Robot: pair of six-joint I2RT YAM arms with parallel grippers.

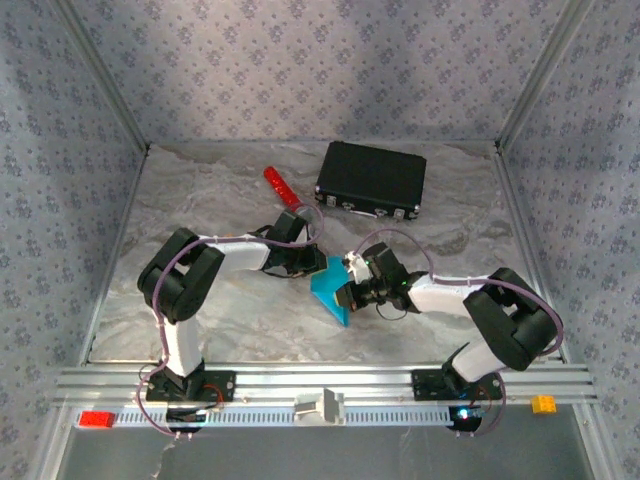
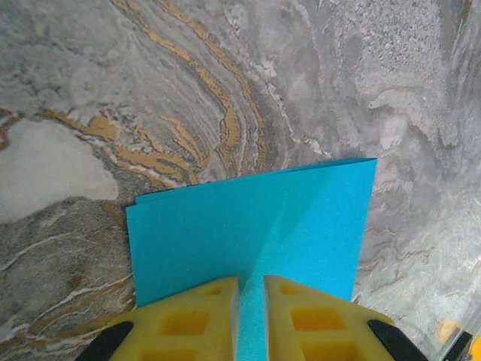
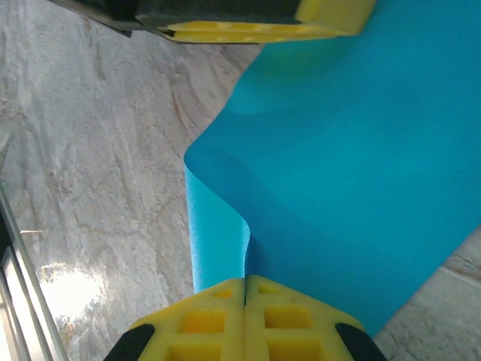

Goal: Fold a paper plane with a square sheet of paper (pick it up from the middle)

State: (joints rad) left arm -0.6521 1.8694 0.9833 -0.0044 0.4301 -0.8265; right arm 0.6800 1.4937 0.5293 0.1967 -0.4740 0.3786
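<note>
The square sheet of paper (image 1: pixel 328 290) is bright cyan-blue and lies on the marble table, with one edge lifted by my right gripper. It is folded over on itself: in the left wrist view two layers (image 2: pixel 248 226) show. My left gripper (image 2: pixel 252 284) is slightly open over the sheet, which shows flat through the narrow gap between the yellow fingers. My right gripper (image 3: pixel 245 283) is shut on a curled edge of the sheet (image 3: pixel 353 165), with the left arm's yellow finger (image 3: pixel 248 30) above it. From above, the left gripper (image 1: pixel 312 263) and right gripper (image 1: pixel 346 293) meet at the sheet. A paper plane is out of view.
A black case (image 1: pixel 372 180) lies at the back of the table, right of centre. A red cylinder (image 1: pixel 280 187) lies to its left, just behind the left arm. Patterned walls close in the table on three sides, and a metal rail (image 1: pixel 320 380) runs along the near edge.
</note>
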